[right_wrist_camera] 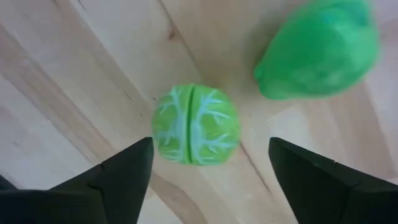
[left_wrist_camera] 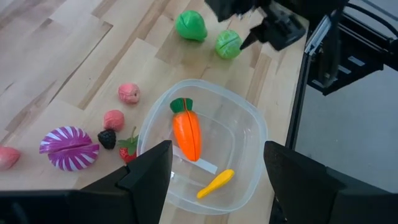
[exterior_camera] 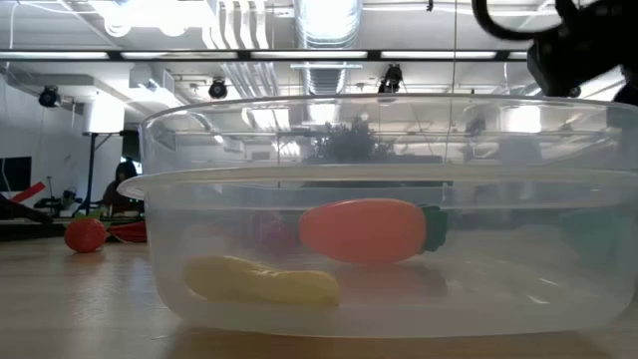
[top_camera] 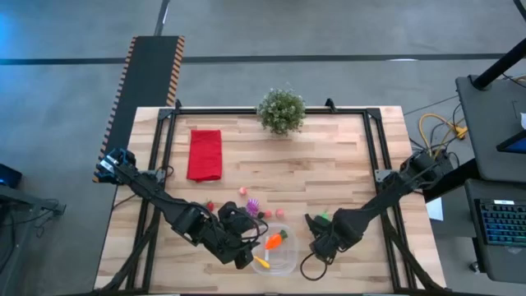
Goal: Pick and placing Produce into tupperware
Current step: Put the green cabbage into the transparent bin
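Observation:
The clear tupperware (top_camera: 279, 260) (left_wrist_camera: 249, 124) sits near the table's near edge. Inside it lie the orange carrot (left_wrist_camera: 187, 132) (exterior_camera: 364, 229) and a yellow piece (left_wrist_camera: 215, 183) (exterior_camera: 264, 281). My left gripper (left_wrist_camera: 217, 149) (top_camera: 249, 252) hovers open over the tub's left side. My right gripper (right_wrist_camera: 210, 149) (top_camera: 319, 236) is open to the right of the tub. Its fingers stand on either side of a veined green ball (right_wrist_camera: 196, 124) (left_wrist_camera: 229, 43) that rests on the table. A second green piece (right_wrist_camera: 317, 50) (left_wrist_camera: 191, 25) lies just beyond it.
A purple piece (left_wrist_camera: 68, 148), three pink pieces (left_wrist_camera: 129, 93) (left_wrist_camera: 114, 119), a dark berry (left_wrist_camera: 107, 139) and a red piece (left_wrist_camera: 127, 151) lie on the wood behind the tub and to its back left. A red cloth (top_camera: 205, 154) and a potted plant (top_camera: 281, 110) are farther back.

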Controlling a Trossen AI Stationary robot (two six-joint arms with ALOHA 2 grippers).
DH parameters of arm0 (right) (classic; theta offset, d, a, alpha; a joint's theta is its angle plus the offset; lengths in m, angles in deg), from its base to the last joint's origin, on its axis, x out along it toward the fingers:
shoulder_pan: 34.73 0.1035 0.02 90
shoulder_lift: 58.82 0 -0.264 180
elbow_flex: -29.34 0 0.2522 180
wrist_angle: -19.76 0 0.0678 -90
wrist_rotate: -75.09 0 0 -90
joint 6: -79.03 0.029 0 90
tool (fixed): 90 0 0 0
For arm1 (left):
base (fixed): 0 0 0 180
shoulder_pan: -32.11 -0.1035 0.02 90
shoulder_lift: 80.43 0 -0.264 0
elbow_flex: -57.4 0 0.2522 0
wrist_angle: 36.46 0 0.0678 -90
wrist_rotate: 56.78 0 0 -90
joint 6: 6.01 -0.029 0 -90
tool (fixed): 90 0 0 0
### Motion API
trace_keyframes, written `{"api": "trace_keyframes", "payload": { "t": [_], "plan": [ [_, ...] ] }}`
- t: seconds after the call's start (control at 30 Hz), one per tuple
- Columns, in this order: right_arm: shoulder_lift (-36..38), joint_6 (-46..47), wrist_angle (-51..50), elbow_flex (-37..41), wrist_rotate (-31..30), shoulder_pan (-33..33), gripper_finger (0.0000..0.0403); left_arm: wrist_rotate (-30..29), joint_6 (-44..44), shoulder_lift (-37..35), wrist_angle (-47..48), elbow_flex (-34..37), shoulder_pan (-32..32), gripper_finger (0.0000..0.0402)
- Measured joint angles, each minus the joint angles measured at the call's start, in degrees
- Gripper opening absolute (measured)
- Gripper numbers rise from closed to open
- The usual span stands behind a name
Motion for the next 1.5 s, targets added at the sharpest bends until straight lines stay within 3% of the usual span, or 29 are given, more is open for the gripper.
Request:
{"api": "trace_keyframes", "payload": {
  "t": [0.23, 0.87, 1.23, 1.5],
  "plan": [
    [-5.1, -1.9, 1.1, -1.8, 0.9, 0.0, 0.0345, 0.0, 0.0, 0.0, 0.0, 0.0, 0.0, 0.024],
    [-5.2, -2.1, 1.8, -0.9, -2.0, -0.1, 0.0323, 0.0, 0.0, 0.0, 0.1, 0.0, 0.0, 0.024],
    [-5.2, -2.4, 2.0, -0.8, -2.6, -0.1, 0.0225, 0.0, 0.0, 0.0, 0.1, 0.0, 0.0, 0.024],
    [-5.1, -2.1, 1.2, -2.2, -2.1, -0.1, 0.0251, 0.0, 0.1, 0.0, 0.1, 0.0, 0.0, 0.024]
  ]
}}
